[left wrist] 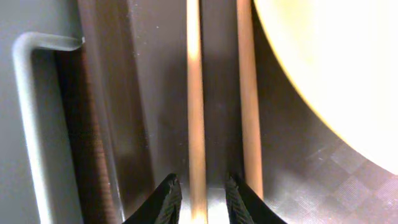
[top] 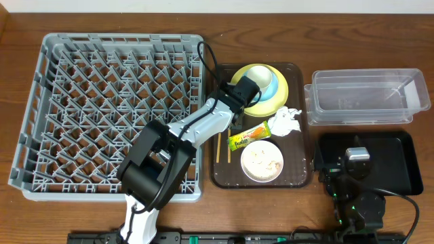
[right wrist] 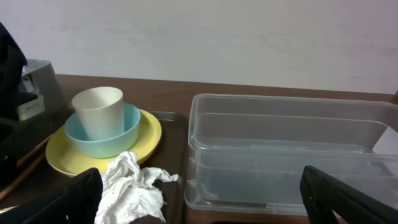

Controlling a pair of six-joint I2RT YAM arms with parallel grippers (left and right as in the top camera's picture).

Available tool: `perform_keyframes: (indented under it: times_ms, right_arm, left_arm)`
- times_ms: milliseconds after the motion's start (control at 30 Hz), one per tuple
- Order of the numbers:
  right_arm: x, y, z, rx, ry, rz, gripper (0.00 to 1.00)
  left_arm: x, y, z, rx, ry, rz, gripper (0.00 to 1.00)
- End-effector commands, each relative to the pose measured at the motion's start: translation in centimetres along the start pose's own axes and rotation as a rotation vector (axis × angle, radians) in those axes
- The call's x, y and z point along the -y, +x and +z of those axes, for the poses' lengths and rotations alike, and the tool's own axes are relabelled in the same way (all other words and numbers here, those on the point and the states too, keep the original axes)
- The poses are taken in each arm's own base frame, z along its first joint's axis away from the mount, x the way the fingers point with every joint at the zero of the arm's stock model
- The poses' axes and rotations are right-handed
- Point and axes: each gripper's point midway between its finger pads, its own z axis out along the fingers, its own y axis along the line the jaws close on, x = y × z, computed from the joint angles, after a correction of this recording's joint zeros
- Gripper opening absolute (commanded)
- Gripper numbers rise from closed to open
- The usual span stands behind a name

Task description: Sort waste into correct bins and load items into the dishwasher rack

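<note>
My left gripper (top: pixel 232 120) (left wrist: pixel 200 186) is low over the left side of the brown tray (top: pixel 298 177). It is open only narrowly, astride one wooden chopstick (left wrist: pixel 195 112), with a thin gap on each side. The second chopstick (left wrist: pixel 247 93) lies just outside the right finger. Both chopsticks (top: pixel 224 149) run along the tray's left edge. A pale cup (top: pixel 254 74) stands in a light blue bowl (top: pixel 271 85) on the yellow plate (top: pixel 281 102). The tissue (top: pixel 286 120), the wrapper (top: pixel 248 137) and a white bowl (top: pixel 262 161) of rice scraps lie nearby. My right gripper (top: pixel 352 159) (right wrist: pixel 211 205) hangs open and holds nothing.
The grey dishwasher rack (top: pixel 122 39) fills the left half of the table, and its edge (left wrist: pixel 31 124) is close beside the tray. The clear tub (top: pixel 366 98) (right wrist: pixel 286 155) sits at the back right. The black tray (top: pixel 393 163) lies in front of it, under my right arm.
</note>
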Motion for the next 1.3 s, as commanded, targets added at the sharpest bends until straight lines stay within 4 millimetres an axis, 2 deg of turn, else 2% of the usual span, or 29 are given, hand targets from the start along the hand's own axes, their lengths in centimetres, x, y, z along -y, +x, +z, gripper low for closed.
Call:
perform_keyframes:
  times_ms: [0,500,600,633,733,967,1033,1133,1267]
  right_arm:
    - [0.0,0.1,0.0,-0.001,0.002,-0.011,0.99]
    - [0.0,0.1,0.0,-0.001,0.002,-0.011,0.99]
    - [0.0,0.1,0.0,-0.001,0.002,-0.011,0.99]
    - [0.0,0.1,0.0,-0.001,0.002,-0.011,0.99]
    - [0.0,0.1,0.0,-0.001,0.002,-0.011,0.99]
    - [0.0,0.1,0.0,-0.001,0.002,-0.011,0.99]
    - [0.0,0.1,0.0,-0.001,0.002,-0.011,0.99]
    - [0.0,0.1,0.0,-0.001,0.002,-0.011,0.99]
    - [0.0,0.1,0.0,-0.001,0.002,-0.011,0.99]
  left_arm:
    - [1.0,1.9,1.1,-0.077,0.051,0.003,0.28]
    - [0.9,2.2,1.5,-0.087,0.039,0.006,0.22]
    - [0.9,2.2,1.6,-0.087,0.039,0.006,0.19]
    - [0.9,2.2,1.6,-0.087,0.039,0.006,0.12]
    - [0.9,2.2,1.6,-0.088,0.039,0.006,0.07]
    - [0.6,2.6,1.4,-0.103,0.030,0.010,0.06]
    - [0.4,2.7,1.0,-0.108,0.026,0.011,0.06]
    - [0.6,1.5,-0.8,-0.067,0.051,0.018,0.06]
    - [0.8,-1.5,-5.6,0.050,0.114,0.037,0.06]
